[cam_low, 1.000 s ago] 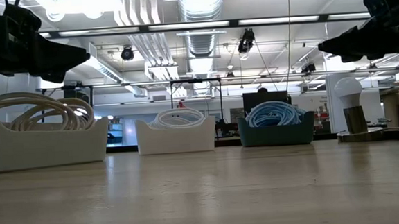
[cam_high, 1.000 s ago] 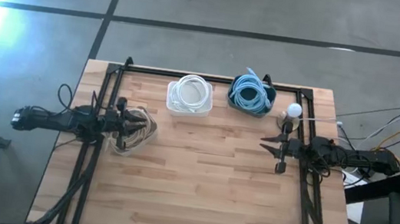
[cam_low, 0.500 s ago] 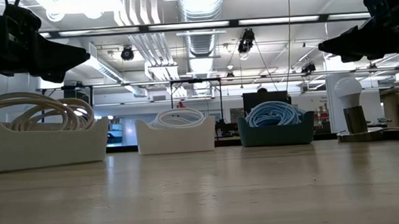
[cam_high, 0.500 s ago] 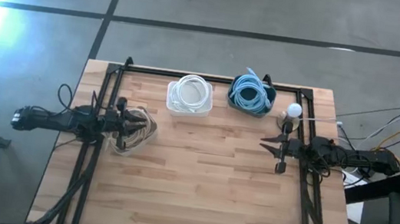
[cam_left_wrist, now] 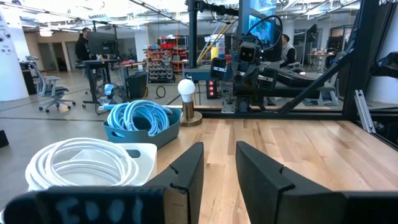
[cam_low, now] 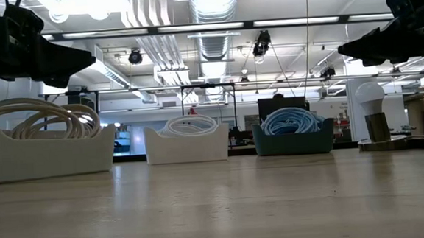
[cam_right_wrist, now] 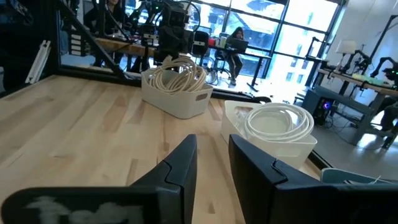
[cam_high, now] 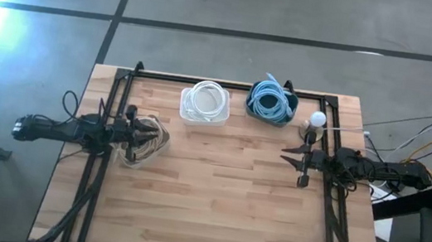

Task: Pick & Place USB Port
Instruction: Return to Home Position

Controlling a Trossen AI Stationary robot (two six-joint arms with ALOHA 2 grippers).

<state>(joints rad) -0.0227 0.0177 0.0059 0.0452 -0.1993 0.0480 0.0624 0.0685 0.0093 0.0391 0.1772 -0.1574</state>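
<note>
Three bins hold coiled cables. A beige bin of beige cable (cam_high: 145,140) (cam_low: 44,151) (cam_right_wrist: 178,92) rests on the table's left side. A white bin of white cable (cam_high: 205,104) (cam_left_wrist: 87,163) and a blue bin of blue cable (cam_high: 270,101) (cam_left_wrist: 140,123) stand at the far edge. My left gripper (cam_high: 156,133) (cam_left_wrist: 219,169) hangs open, raised above the beige bin (cam_low: 83,62). My right gripper (cam_high: 284,154) (cam_right_wrist: 213,167) hangs open above bare wood on the right side (cam_low: 346,50). Neither touches anything. No separate USB part shows.
A white light bulb on a round stand (cam_high: 316,120) (cam_low: 371,98) (cam_left_wrist: 186,91) sits near the right gripper, toward the far right corner. Black frame rails (cam_high: 109,107) run along the table's sides and far edge. Bare wood (cam_high: 214,196) fills the middle and near part.
</note>
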